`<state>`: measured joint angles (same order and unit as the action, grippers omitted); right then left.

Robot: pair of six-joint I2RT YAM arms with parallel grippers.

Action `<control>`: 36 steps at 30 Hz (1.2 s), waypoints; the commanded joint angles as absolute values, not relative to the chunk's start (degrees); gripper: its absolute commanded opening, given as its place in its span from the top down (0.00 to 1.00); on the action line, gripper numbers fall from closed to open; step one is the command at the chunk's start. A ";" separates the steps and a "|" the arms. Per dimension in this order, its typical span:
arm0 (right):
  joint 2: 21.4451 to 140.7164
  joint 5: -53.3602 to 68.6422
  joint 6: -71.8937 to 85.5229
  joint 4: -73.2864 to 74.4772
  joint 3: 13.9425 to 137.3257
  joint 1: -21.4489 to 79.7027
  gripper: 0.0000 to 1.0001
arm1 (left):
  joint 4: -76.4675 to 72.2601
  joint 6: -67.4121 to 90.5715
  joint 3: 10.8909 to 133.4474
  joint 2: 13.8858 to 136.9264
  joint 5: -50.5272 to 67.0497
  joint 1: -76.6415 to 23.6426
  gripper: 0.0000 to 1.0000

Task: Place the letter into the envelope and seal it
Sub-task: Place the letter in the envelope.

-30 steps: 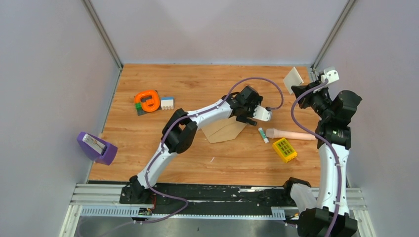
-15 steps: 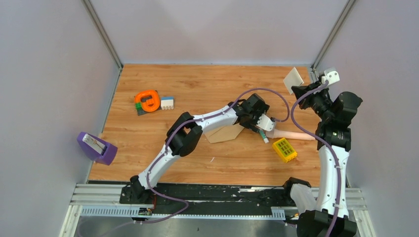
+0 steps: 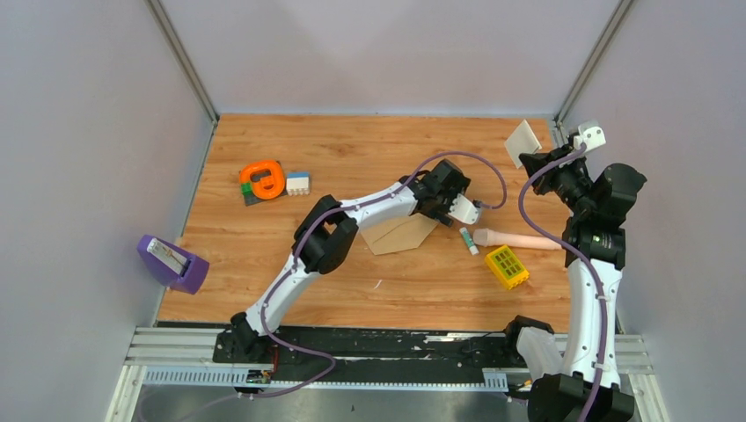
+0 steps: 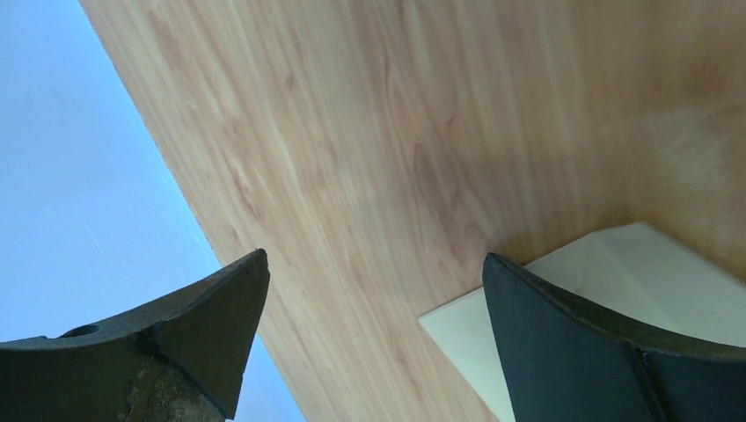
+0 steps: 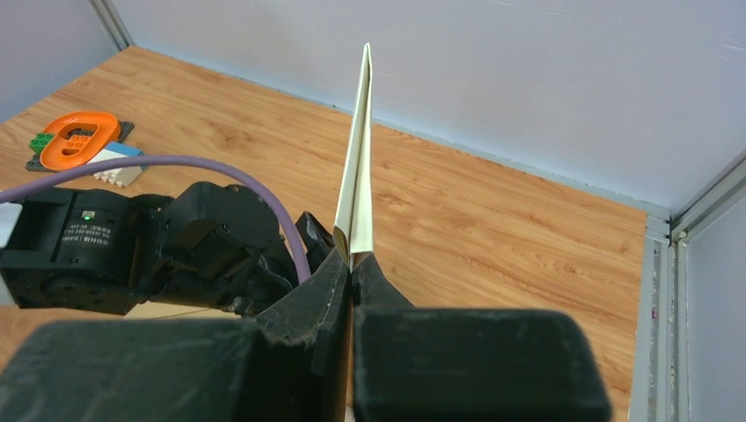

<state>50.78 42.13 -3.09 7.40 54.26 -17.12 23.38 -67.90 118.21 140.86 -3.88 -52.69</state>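
Near the middle of the bench, the left gripper (image 3: 464, 209) is hovering, fingers spread and empty, over the right end of the envelope (image 3: 398, 234), which is lying flat. Toward the far right corner, the right gripper (image 3: 533, 161) is pinching the folded letter (image 3: 522, 139) upright in the air. Insertion is seemingly not yet begun: the envelope's mouth is probably needing opening or pinning before the letter is lowered in.

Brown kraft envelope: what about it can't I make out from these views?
Top view: the white left arm covers the tan kraft envelope's far edge; flap state unclear.
Left wrist: a pale corner, cut by the frame edge and the dark finger; unidentifiable.
Right wrist: the left arm blocks it.
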 commanded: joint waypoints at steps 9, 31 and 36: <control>50.89 43.99 -2.29 5.05 53.91 -17.49 1.00 | 25.96 -67.52 112.69 138.51 -4.36 -46.30 0.00; 52.76 47.86 -0.88 4.84 53.79 -17.52 1.00 | 26.28 -58.02 96.21 123.18 -1.53 -37.27 0.00; 54.90 51.10 1.64 4.57 53.86 -17.55 1.00 | 24.58 -49.08 101.92 121.81 -1.84 -34.26 0.00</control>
